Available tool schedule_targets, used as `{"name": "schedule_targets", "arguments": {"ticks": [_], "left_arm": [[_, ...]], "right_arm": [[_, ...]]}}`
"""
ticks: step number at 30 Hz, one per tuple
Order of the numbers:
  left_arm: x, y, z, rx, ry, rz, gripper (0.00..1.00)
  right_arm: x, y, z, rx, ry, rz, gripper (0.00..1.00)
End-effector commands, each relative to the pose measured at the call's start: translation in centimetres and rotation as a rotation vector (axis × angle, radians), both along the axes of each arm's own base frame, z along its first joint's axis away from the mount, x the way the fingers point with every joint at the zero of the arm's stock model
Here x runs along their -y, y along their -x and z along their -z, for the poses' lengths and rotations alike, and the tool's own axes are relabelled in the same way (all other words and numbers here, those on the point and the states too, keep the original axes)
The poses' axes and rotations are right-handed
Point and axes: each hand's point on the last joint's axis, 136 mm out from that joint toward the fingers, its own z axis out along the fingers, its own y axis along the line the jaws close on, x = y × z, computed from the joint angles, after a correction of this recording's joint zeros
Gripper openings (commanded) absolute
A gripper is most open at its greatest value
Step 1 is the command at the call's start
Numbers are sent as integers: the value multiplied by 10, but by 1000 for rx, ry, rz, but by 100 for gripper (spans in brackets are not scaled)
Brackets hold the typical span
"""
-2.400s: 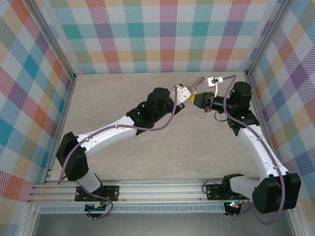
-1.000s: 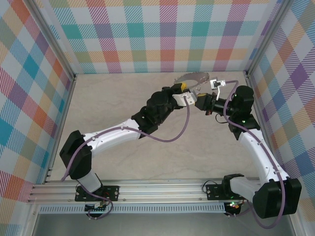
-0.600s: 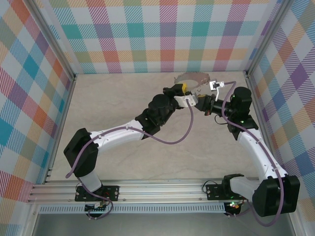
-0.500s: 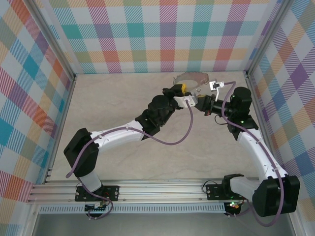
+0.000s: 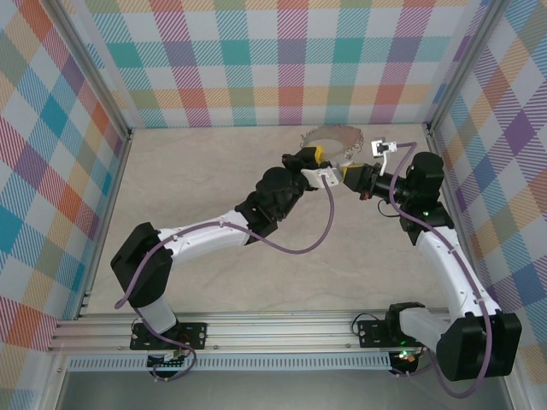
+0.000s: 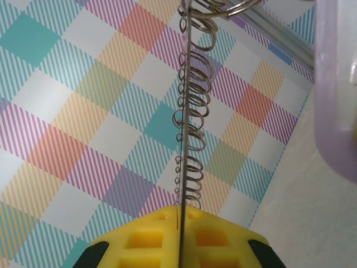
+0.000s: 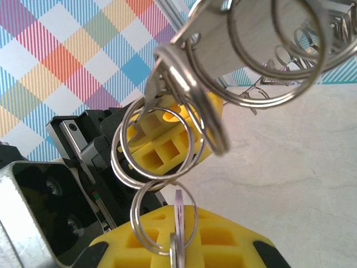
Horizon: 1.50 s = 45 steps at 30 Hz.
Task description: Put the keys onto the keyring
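My left tool (image 6: 179, 230) is clamped fully shut on the keyring (image 6: 189, 139). On its wrist camera the yellow pads (image 6: 145, 240) meet on a flat metal plate seen edge-on, and the row of wire loops along its rim runs straight out ahead of the tips. I read that as a holding grip, meant to carry the plate off the tabletop (image 5: 205, 179) and hold it so a loop is offered to the other side.

My right tool (image 7: 177, 237) is closed too, pinching what looks like the key (image 7: 178, 205), a thin lilac sliver standing up between its pads. One loop is caught in the same pinch, just beside the sliver, and I cannot tell whether it already passes through the key's hole. From there the loops climb away from the right tool's tips toward the left tool's pads, which sit directly ahead and a little above. Larger rings (image 7: 273, 50) and the flat metal plate (image 7: 209, 30) hang across the top, nearer the lens.

From overhead, my left arm (image 5: 214, 231) and right arm (image 5: 444, 248) both reach far forward with elbows bent. The tools meet almost tip to tip near the back wall (image 5: 282, 68), the right one pointing leftward at the left one. The plate arcs just beyond both tips.
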Motion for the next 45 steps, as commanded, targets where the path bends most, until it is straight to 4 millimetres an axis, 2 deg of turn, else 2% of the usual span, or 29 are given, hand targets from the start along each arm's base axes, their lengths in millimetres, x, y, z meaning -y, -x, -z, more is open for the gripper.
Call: {"name": "schedule_targets", "arguments": {"ticks": [1, 6, 11, 15, 19, 26, 32, 38, 45], "left_arm": [[-35, 8, -74, 111, 237, -51, 0], [-34, 7, -70, 102, 229, -52, 0], [-30, -1, -57, 94, 188, -78, 0], [-30, -8, -44, 81, 165, -104, 0], [-34, -16, -27, 53, 150, -137, 0], [-39, -32, 32, -17, 77, -217, 0], [-45, -49, 83, -67, 12, -277, 0], [-52, -66, 122, -115, -22, -323, 0], [-60, -81, 158, -152, -62, -366, 0]], "right_arm": [[-2, 4, 0, -24, -12, -48, 0], [-4, 7, 4, -38, -16, -73, 0], [-4, 5, 15, -77, -26, -66, 0], [-4, 1, 31, -137, -43, -58, 0], [-2, -5, 55, -215, -44, -28, 0], [1, -16, 109, -380, -55, 30, 0], [-5, -22, 146, -476, -58, 16, 0], [-11, -29, 181, -564, -53, 4, 0], [-11, -32, 221, -661, -45, 17, 0]]}}
